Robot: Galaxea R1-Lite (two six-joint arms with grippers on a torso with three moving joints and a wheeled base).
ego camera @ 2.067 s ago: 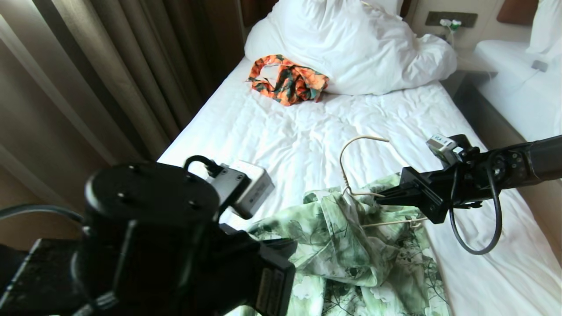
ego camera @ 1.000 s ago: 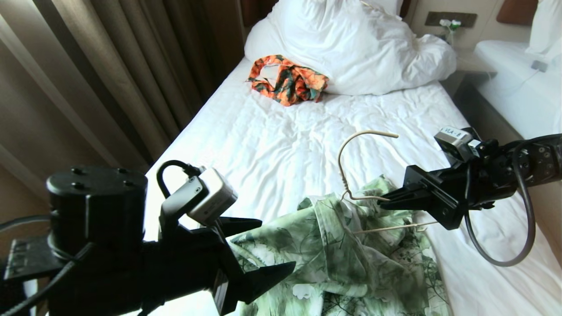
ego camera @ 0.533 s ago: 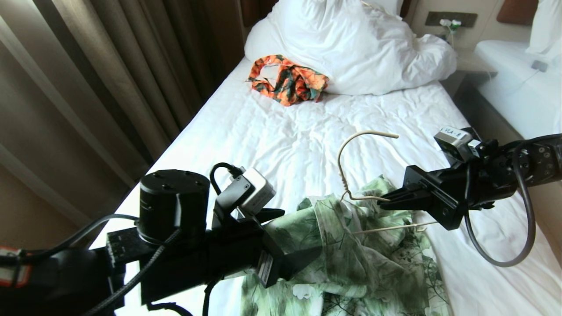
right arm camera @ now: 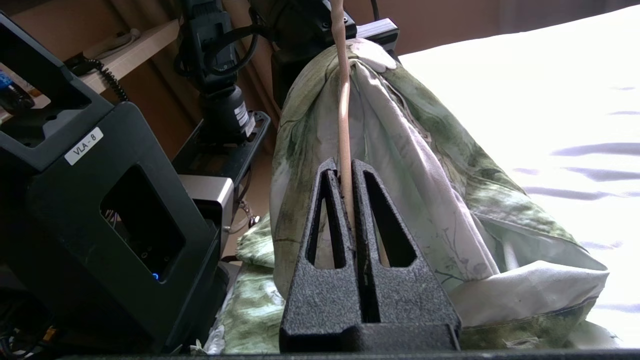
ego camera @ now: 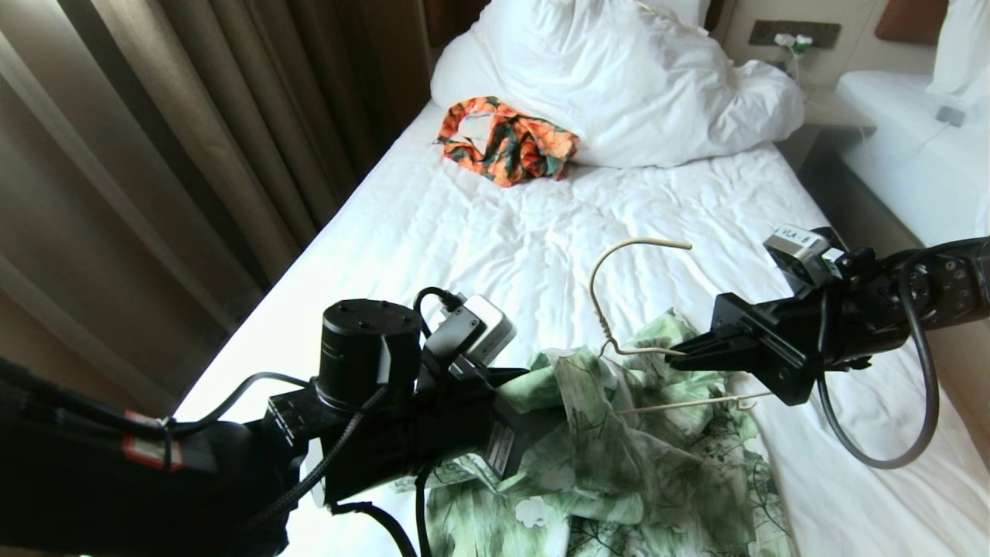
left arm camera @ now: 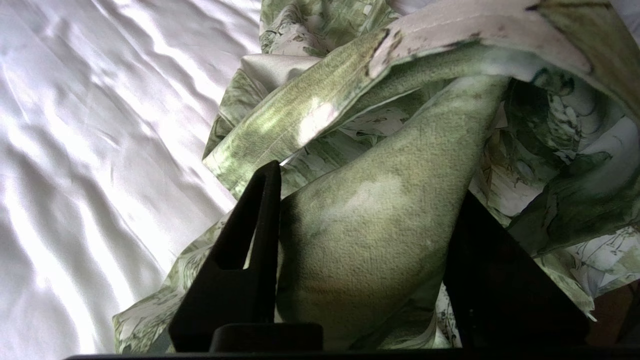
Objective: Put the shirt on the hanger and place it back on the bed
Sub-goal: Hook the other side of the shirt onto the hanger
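Shirt (ego camera: 619, 456): one, light green with white flowers and dark green leaves, bunched on the near part of the bed (ego camera: 495, 247), partly draped over the hanger.

Hanger (ego camera: 611, 309): one, thin cream wire. Its hook curves up free above the sheet; one shoulder sits under the shirt fabric, the other side and the lower bar show bare beside the right tool.

Bed: one in use, wrinkled white sheet. One bunched white duvet (ego camera: 619, 85) lies at the head end. A second white bed (ego camera: 913, 147) stands to the right, well apart.

Orange-and-green garment (ego camera: 506, 139): one, crumpled, touching the foot of the duvet, well apart from the shirt.

Left tool (left arm camera: 360, 210): one, reaching in low from the near left. In the left wrist view its two fingers (left arm camera: 250, 240) stand apart with a thick fold of the shirt filling the gap between them; whether they press it tight I cannot tell.

Right tool (ego camera: 681, 357): one, coming in level from the right at the hanger's neck side. In the right wrist view its two fingers (right arm camera: 325, 240) are drawn together, clamped on the hanger's wire, which runs up between them against the shirt.

Curtains (ego camera: 193, 139): brown, hanging along the left of the bed.
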